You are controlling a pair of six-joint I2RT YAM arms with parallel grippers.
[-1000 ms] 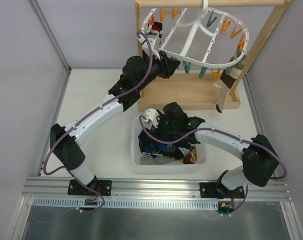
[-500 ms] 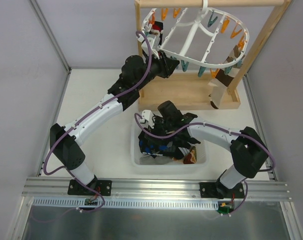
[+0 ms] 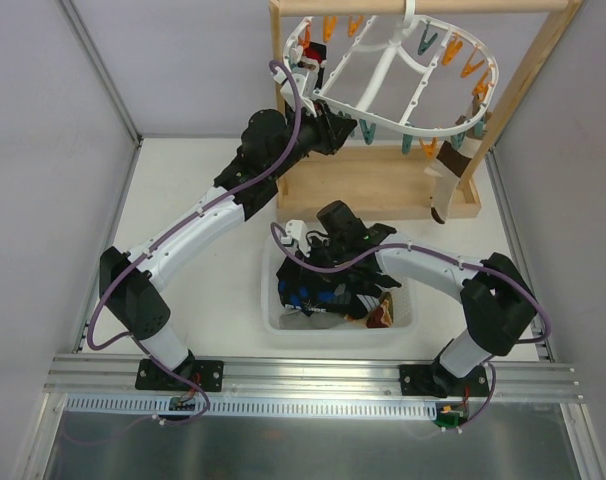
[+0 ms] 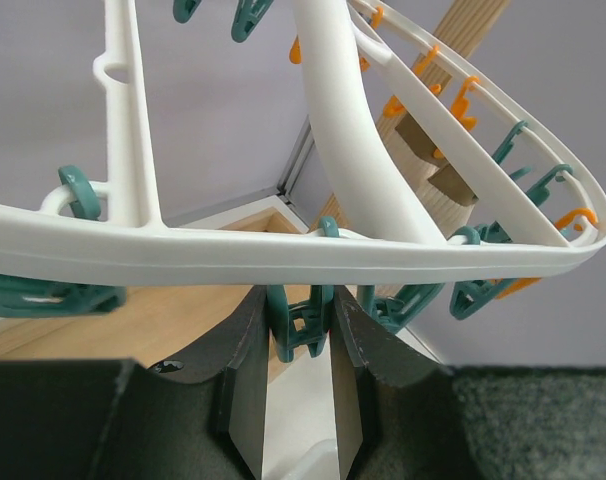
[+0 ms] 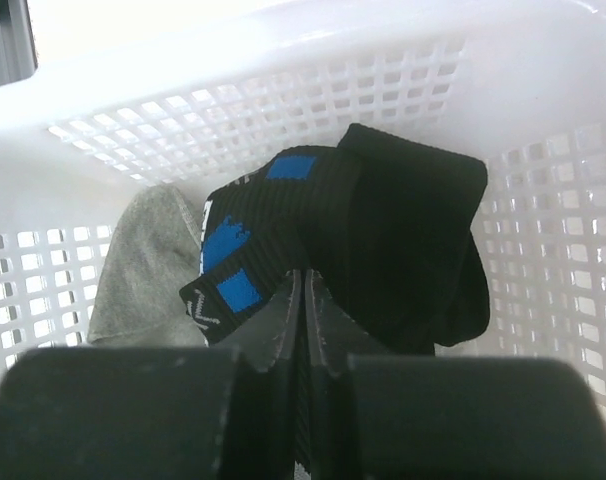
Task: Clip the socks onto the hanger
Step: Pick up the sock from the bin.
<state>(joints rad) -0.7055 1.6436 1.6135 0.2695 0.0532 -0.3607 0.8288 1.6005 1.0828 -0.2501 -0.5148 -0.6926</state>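
1. R gripper (image 5: 303, 300): down in basket (image 5: 283, 100), fingers pressed nearly together, pinching a fold of the black sock (image 5: 383, 230) (blue/white marks).
2. Black sock: bunched and doubled over itself, inside basket toward the mesh wall. Grey sock (image 5: 143, 260) is just beside it and seems to touch it.
3. Handling (my read): light, limp knit w/ no stiffness. It'll droop and unfold once lifted. Not fragile. Fabric grips well on the pads, so slip is unlikely unless only a thin edge is caught. Neighbour sock may drag along.
4. Where to hold: near an edge, pref. the cuff, w/ some fabric left sticking out past the fingertips so a pin can bite it. Present pinch looks to be by the marked band, and I can't tell which end that is.
5. L gripper (image 4: 301, 330): up at near rim of hanger (image 4: 283, 260), fingers closed on both sides of a teal pin (image 4: 301, 312). Pin's mouth is hidden, so can't tell if it's squeezed open.
6. Hanger: thin plastic, hung by its hook from the stand (image 3: 383, 185), so prob. swings or tilts if pushed. Brown sock (image 3: 445, 185) is already clipped at its right rim.
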